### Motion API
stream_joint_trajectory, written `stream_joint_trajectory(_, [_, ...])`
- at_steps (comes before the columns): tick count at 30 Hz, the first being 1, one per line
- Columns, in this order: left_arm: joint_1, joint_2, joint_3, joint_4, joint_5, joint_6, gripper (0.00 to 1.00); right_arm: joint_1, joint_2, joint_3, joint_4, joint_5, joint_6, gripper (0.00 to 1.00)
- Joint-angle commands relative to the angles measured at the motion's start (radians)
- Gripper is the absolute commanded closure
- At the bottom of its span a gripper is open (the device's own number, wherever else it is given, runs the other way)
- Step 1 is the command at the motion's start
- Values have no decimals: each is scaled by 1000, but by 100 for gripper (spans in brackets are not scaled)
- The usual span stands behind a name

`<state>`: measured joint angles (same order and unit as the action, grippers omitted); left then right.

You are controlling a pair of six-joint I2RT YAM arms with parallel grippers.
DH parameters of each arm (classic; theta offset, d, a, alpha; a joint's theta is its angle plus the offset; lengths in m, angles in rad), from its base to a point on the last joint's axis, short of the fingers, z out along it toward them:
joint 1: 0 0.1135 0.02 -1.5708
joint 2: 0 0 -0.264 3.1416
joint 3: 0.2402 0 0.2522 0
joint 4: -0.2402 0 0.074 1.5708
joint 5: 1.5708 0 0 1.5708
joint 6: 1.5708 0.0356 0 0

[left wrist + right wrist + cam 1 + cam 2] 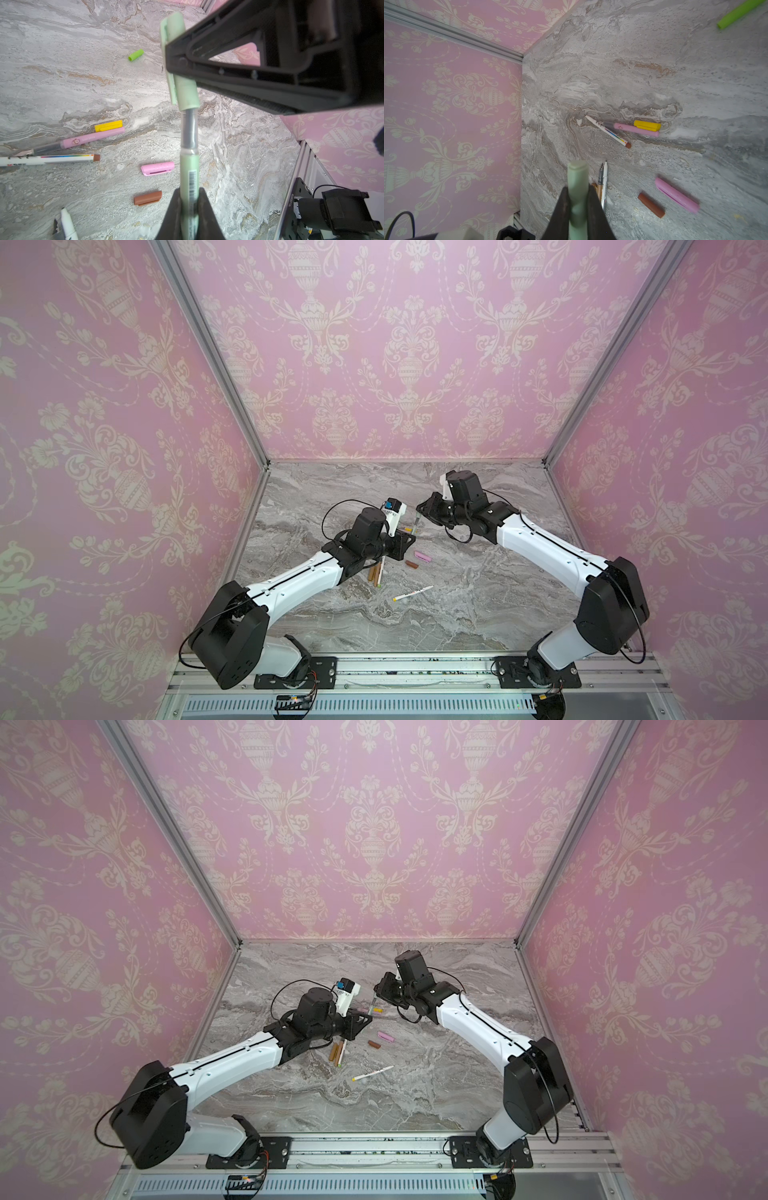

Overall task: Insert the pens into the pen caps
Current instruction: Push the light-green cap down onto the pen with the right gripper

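Observation:
My left gripper is shut on the barrel of a sage green pen. The pen's tip end sits inside the mouth of the pale sage cap, and its grey neck shows below the cap. My right gripper is shut on that cap, and one of its black fingers crosses the cap in the left wrist view. In both top views the left gripper and the right gripper meet above the middle of the table.
On the marble lie a yellow cap, a pink pen, a white pen with a brown end, a pink cap, a brown cap and a bright green cap. A white, yellow-ended pen lies nearer the front.

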<state>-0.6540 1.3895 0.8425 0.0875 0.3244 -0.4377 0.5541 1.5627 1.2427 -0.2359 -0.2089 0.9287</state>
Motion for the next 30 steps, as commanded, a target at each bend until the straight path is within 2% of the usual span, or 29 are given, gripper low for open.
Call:
stream_joint_trajectory(1, [-5, -6, 2, 116, -60, -44, 100, 25, -38, -31, -26, -15, 5, 100])
stream_joint_trajectory(9, [-5, 32, 54, 164, -62, -24, 100, 56, -38, -53, -57, -51, -70, 100])
stream_joint_trajectory(13, [-5, 46, 73, 227, -70, 11, 100, 59, -31, -101, -46, -98, -52, 100])
stream_joint_trajectory(21, [-6, 51, 144, 323, -141, 191, 100, 80, 19, -155, -77, -189, -28, 100])
stream_joint_trajectory(30, [0, 127, 273, 415, -120, 224, 100, 137, 50, -248, 6, -217, 35, 100])
